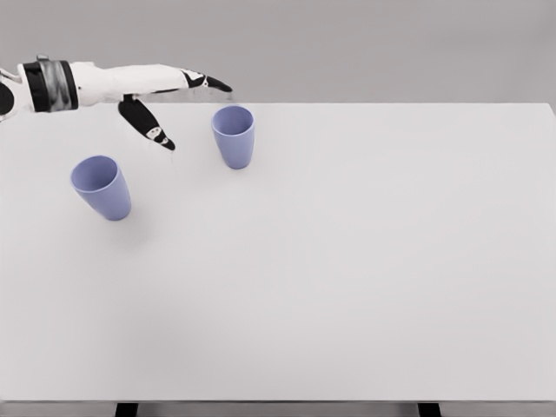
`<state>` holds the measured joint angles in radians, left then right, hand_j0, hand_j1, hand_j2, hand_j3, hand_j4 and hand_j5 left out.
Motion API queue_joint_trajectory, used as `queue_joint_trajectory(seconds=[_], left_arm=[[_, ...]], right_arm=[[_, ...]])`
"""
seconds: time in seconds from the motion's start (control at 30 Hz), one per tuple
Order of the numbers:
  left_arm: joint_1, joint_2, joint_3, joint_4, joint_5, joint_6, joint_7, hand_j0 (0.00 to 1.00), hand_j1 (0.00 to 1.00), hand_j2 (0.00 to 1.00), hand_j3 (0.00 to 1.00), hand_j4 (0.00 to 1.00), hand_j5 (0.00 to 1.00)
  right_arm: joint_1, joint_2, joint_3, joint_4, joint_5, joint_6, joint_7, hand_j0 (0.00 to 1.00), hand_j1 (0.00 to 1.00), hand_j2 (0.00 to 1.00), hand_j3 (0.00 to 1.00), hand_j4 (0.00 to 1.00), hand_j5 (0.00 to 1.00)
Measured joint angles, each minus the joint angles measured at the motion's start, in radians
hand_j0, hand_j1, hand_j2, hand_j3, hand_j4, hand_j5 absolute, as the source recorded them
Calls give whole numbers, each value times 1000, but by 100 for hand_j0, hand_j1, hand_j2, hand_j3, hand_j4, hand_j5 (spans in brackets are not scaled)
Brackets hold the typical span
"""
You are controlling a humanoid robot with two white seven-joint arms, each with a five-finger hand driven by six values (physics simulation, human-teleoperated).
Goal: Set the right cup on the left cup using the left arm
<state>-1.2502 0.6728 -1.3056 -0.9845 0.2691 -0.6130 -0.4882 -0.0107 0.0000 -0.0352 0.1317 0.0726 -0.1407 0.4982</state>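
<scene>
Matte white table [347, 278] bears two tapered lavender cups; left hand's [152, 91] fingers spread.

left arm [52, 85] cropped at left edge

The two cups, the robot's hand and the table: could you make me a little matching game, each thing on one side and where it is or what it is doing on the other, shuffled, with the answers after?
Things:
1. right cup
2. left cup
3. left hand
4. table

Descriptions:
A. white, carrying both cups
B. fingers spread, holding nothing, above the table's far left
C. blue, upright, nearer the front left edge, away from the hand
D. blue, upright, just right of the fingertips, not grasped

Pairs: 1-D, 2-C, 3-B, 4-A
</scene>
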Motion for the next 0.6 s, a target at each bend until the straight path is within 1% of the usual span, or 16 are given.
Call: queue_joint_trajectory(seconds=[0.1,0.27,0.5,0.6], left_arm=[[0,-83,4,105,-32,0,-1,100,100,100,100,100,100],[0,-188,2,189,-80,0,-6,100,100,100,100,100,100],[-3,-235,8,240,-127,0,1,100,100,100,100,100,100],[9,-242,66,243,-209,0,9,100,100,100,100,100,100]], right_arm=[[0,0,0,0,0,0,0,100,100,100,100,100,100],[0,0,0,0,0,0,0,100,100,100,100,100,100],[0,0,0,0,0,0,0,100,100,100,100,100,100],[0,0,0,0,0,0,0,100,100,100,100,100,100]])
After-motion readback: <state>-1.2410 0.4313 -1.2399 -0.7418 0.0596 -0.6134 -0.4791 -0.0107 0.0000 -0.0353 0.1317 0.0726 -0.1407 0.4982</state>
